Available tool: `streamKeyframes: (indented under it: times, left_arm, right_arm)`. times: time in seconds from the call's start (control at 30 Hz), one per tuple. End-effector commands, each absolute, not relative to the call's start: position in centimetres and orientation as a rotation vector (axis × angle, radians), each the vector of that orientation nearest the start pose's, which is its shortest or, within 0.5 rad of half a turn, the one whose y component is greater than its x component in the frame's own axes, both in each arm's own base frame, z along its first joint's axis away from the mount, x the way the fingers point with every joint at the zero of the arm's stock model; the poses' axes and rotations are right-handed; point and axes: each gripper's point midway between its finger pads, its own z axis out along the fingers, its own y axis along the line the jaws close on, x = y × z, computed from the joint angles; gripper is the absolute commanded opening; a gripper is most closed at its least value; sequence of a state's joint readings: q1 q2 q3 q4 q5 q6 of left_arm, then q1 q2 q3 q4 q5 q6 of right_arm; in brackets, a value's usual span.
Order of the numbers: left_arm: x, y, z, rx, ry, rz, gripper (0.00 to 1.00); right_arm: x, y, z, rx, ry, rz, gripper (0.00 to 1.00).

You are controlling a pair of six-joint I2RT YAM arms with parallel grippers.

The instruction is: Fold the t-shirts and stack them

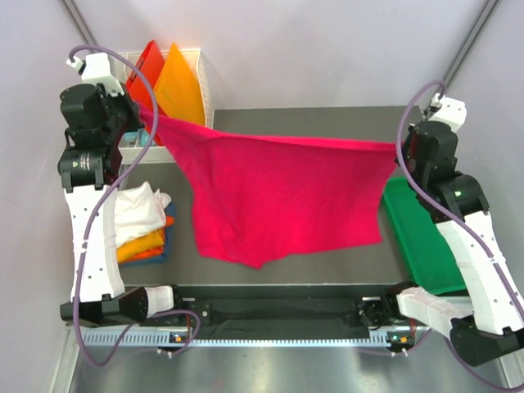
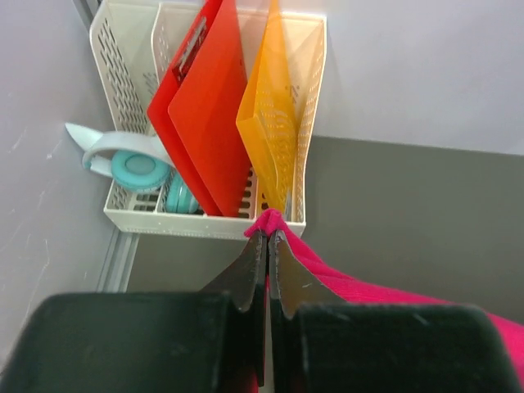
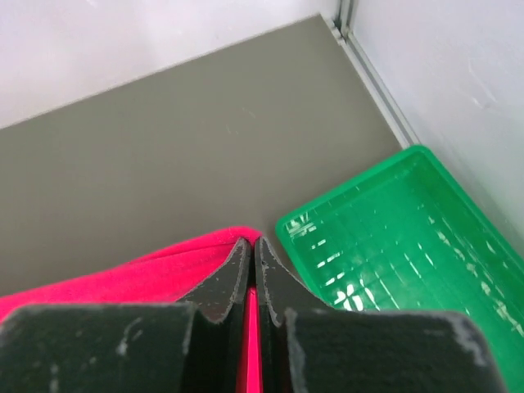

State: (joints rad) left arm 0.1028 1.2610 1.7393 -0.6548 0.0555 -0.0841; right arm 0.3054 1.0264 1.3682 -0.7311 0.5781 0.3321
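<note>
A large crimson-pink cloth (image 1: pixel 278 196) hangs stretched in the air between both arms above the table. My left gripper (image 1: pixel 146 116) is shut on its left corner, seen in the left wrist view (image 2: pixel 268 233) with pink cloth (image 2: pixel 368 286) trailing right. My right gripper (image 1: pixel 396 150) is shut on its right corner, seen in the right wrist view (image 3: pixel 252 243) with pink cloth (image 3: pixel 123 274) to the left. A white t-shirt (image 1: pixel 135 209) lies crumpled on folded orange (image 1: pixel 143 243) and blue (image 1: pixel 164 255) shirts at the left.
A white rack (image 1: pixel 196 82) at the back left holds rigid red (image 2: pixel 205 123) and orange (image 2: pixel 270 115) boards and teal headphones (image 2: pixel 135 168). A green tray (image 1: pixel 422 237) lies at the right, also in the right wrist view (image 3: pixel 409 237).
</note>
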Motion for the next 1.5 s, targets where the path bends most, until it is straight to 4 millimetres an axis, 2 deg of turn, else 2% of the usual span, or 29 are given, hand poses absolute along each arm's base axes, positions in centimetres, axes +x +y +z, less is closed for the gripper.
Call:
streamKeyframes:
  times: [0.0, 0.07, 0.1, 0.17, 0.23, 0.27, 0.33, 0.37, 0.47, 0.63, 0.67, 0.73, 0.77, 0.87, 0.93, 1.0, 1.13, 1.17, 1.23, 1.27, 1.3, 1.33, 1.37, 1.4, 1.43, 1.47]
  left_arm:
    - [34.0, 3.3, 55.8, -0.141, 1.42, 0.006, 0.0]
    - [33.3, 3.2, 57.2, -0.147, 1.401, -0.001, 0.0]
    - [32.0, 3.0, 59.3, -0.143, 1.351, -0.008, 0.0]
    - [30.1, 2.3, 60.7, -0.135, 1.321, -0.039, 0.0]
    - [28.1, 1.6, 61.9, -0.116, 1.281, -0.064, 0.0]
    - [26.3, 1.3, 62.7, -0.106, 1.253, -0.068, 0.0]
    - [24.4, 1.1, 63.4, -0.098, 1.225, -0.063, 0.0]
    - [22.8, 0.9, 63.8, -0.091, 1.205, -0.06, 0.0]
    - [19.6, 0.7, 64.8, -0.085, 1.158, -0.042, 0.0]
    - [16.0, 0.4, 64.8, -0.087, 1.13, -0.039, 0.0]
    - [15.0, 0.3, 64.9, -0.088, 1.116, -0.038, 0.0]
    - [14.1, 0.3, 65.0, -0.09, 1.106, -0.035, 0.0]
    - [13.1, 0.2, 65.5, -0.09, 1.083, -0.033, 0.0]
    - [12.6, 0.2, 65.7, -0.093, 1.078, -0.03, 0.0]
    - [13.0, 0.2, 65.6, -0.094, 1.086, -0.032, 0.0]
    - [14.3, 0.2, 65.0, -0.093, 1.113, -0.041, 0.0]
    - [19.7, 0.3, 62.1, -0.095, 1.235, -0.072, 0.0]
    - [21.5, 0.4, 60.7, -0.09, 1.28, -0.08, 0.0]
    - [24.3, 0.6, 59.0, -0.085, 1.335, -0.079, 0.0]
    - [26.1, 0.8, 57.2, -0.089, 1.382, -0.077, 0.0]
    - [27.1, 0.9, 56.9, -0.087, 1.379, -0.075, 0.0]
    - [28.7, 1.1, 55.8, -0.075, 1.41, -0.064, 0.0]
    - [30.1, 1.3, 54.2, -0.075, 1.445, -0.061, 0.0]
    - [31.2, 1.5, 53.8, -0.066, 1.447, -0.048, 0.0]
    - [32.8, 1.7, 52.7, -0.062, 1.475, -0.046, 0.0]
    - [34.1, 1.8, 51.1, -0.06, 1.507, -0.044, 0.0]
  right_arm:
    - [29.0, -1.0, 44.4, 0.439, 1.615, -0.094, 0.0]
    - [27.8, -1.3, 46.3, 0.436, 1.586, -0.082, 0.0]
    - [26.9, -1.5, 48.2, 0.44, 1.546, -0.063, 0.0]
    - [25.2, -1.9, 49.9, 0.437, 1.512, -0.05, 0.0]
    - [23.6, -2.4, 50.9, 0.439, 1.478, -0.039, 0.0]
    - [22.9, -2.7, 51.2, 0.439, 1.472, -0.043, 0.0]
    - [21.3, -3.4, 51.6, 0.448, 1.451, -0.05, 0.0]
    - [20.8, -3.6, 51.6, 0.446, 1.448, -0.057, 0.0]
    - [19.4, -4.3, 51.9, 0.458, 1.428, -0.062, 0.0]
    - [18.0, -4.6, 52.4, 0.463, 1.413, -0.043, 0.0]
    - [17.6, -4.7, 53.0, 0.464, 1.4, -0.032, 0.0]
    - [17.0, -4.9, 53.6, 0.466, 1.391, -0.032, 0.0]
    - [16.4, -5.2, 54.4, 0.47, 1.37, -0.029, 0.0]
    - [15.7, -5.5, 55.6, 0.471, 1.345, -0.03, 0.0]
    - [15.9, -5.6, 56.0, 0.476, 1.336, -0.035, 0.0]
    - [16.7, -5.3, 55.8, 0.469, 1.355, -0.038, 0.0]
    - [20.3, -3.7, 53.1, 0.471, 1.443, -0.039, 0.0]
    - [21.8, -3.0, 51.1, 0.47, 1.49, -0.05, 0.0]
    - [23.7, -2.1, 49.8, 0.466, 1.499, -0.028, 0.0]
    - [25.2, -1.4, 47.4, 0.459, 1.552, -0.043, 0.0]
    - [26.1, -1.1, 46.4, 0.459, 1.57, -0.048, 0.0]
    - [27.4, -0.4, 45.6, 0.453, 1.585, -0.04, 0.0]
    - [28.6, 0.0, 43.7, 0.446, 1.624, -0.049, 0.0]
    - [30.0, 0.5, 43.0, 0.445, 1.628, -0.039, 0.0]
    - [31.0, 0.7, 41.2, 0.446, 1.663, -0.049, 0.0]
    - [31.8, 0.8, 40.4, 0.444, 1.677, -0.047, 0.0]
